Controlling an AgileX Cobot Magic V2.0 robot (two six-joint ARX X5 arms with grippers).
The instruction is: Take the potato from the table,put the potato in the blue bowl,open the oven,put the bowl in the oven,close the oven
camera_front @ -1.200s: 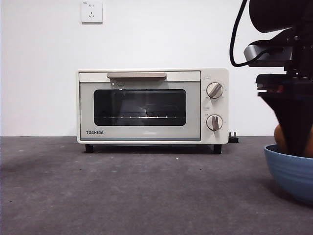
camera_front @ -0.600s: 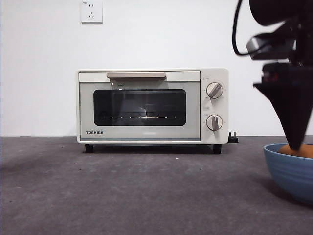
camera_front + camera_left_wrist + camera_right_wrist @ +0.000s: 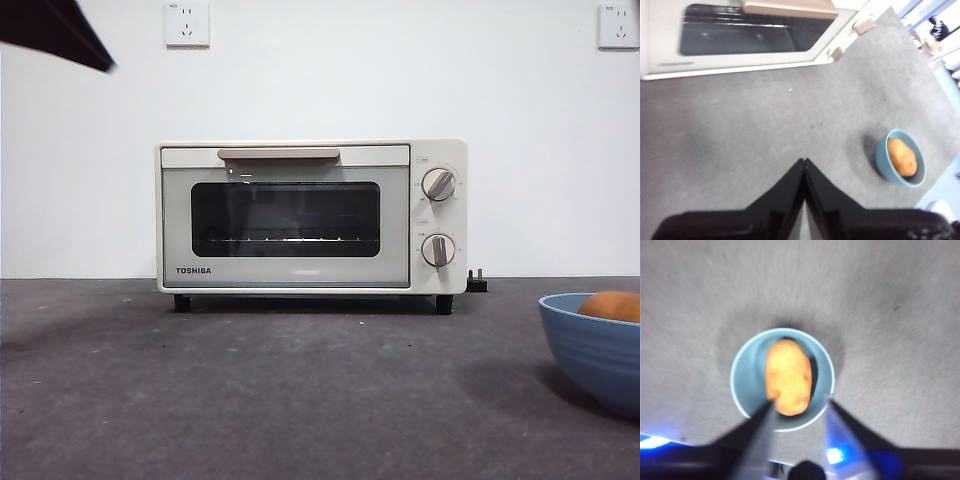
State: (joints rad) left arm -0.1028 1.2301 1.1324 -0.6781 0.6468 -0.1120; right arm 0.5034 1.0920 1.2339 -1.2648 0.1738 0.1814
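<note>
The orange-brown potato point(image 3: 612, 305) lies inside the blue bowl point(image 3: 590, 350) at the right edge of the table point(image 3: 300, 390). The cream oven point(image 3: 300, 215) stands at the back with its door closed, handle point(image 3: 279, 154) on top. My right gripper point(image 3: 800, 402) hangs open above the bowl point(image 3: 747, 380), empty, with the potato point(image 3: 788, 377) below it. My left gripper point(image 3: 804, 162) is shut and empty, high over bare table. From there the oven point(image 3: 740, 55) is ahead and the bowl point(image 3: 882, 155) with the potato point(image 3: 902, 156) lies off to the side.
A black arm tip point(image 3: 60, 30) shows in the top left corner of the front view. Two wall sockets point(image 3: 187, 22) point(image 3: 617, 25) sit on the white wall. A black plug point(image 3: 477, 283) lies beside the oven's right foot.
The right gripper let go of the potato in the bowl and rose out of the front view. A black arm tip has come into the top left corner.
</note>
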